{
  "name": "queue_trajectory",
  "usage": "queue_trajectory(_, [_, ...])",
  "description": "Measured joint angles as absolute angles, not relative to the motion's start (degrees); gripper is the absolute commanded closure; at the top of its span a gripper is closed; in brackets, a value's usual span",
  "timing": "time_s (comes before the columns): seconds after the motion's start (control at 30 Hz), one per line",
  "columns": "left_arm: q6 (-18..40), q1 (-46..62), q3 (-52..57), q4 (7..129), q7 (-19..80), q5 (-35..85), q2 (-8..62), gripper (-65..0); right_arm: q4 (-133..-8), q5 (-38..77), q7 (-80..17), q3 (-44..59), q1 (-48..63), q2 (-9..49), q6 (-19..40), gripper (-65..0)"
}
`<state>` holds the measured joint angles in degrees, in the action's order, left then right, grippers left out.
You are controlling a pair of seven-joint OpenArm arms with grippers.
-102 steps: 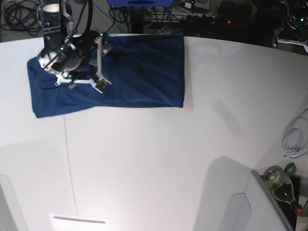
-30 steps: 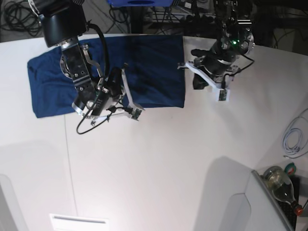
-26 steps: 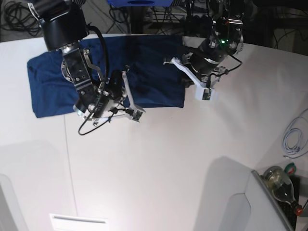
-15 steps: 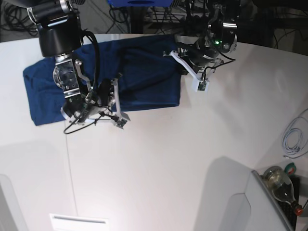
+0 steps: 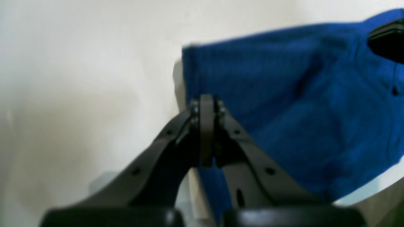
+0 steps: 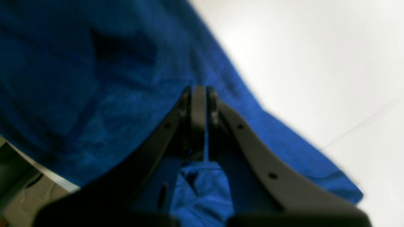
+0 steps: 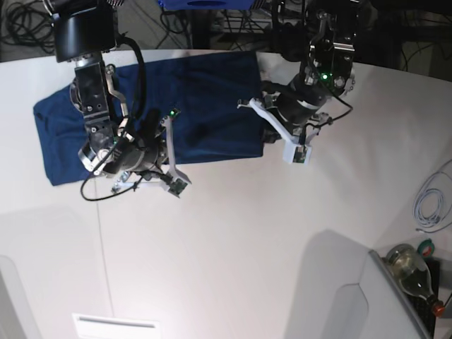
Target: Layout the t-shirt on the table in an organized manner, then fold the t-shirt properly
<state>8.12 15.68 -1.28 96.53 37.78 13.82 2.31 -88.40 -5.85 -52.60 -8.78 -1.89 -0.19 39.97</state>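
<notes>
At the near edge of the base view the white table (image 7: pixel 233 247) is bare apart from a pale rectangular label low on the left and a thin seam line running up from it. A grey panel juts in at the lower right, with a glass bottle (image 7: pixel 413 272) lying behind it and a coil of white cable (image 7: pixel 431 201) resting on the tabletop just above. Farther in, the navy t-shirt (image 7: pixel 205 106) lies as a wide folded band across the far left of the table, its far side close to the curved table edge. The right gripper (image 7: pixel 169 180) sits low at the shirt's near edge; in its wrist view the jaws are pressed together with blue cloth (image 6: pixel 94 78) pinched between them. The left gripper (image 7: pixel 282 141) is at the shirt's near right corner; its wrist view shows the jaws closed empty over the cloth's (image 5: pixel 300 110) edge, with white tabletop (image 5: pixel 79 78) beside it. Both wrist views are blurred. Beyond the table the room is dark, with tangled black cables (image 7: pixel 28 25) on the floor at the left, a blue object (image 7: pixel 205 3) at the top centre, and more equipment and wiring to the right.
</notes>
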Motion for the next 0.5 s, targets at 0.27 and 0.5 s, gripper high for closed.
queue_trajectory(0.27, [8.10,5.08,-1.02,82.37,37.21,13.78,0.97,0.0,-93.67,-5.98,-55.66,-8.62,1.30,-0.03,39.97,-1.5])
queue_trajectory(0.5, [7.92,1.30,-0.67,72.47,29.21,13.87,1.06,0.0,-96.23,-6.15,-55.86,-3.95,2.46,1.06,39.97,-1.5])
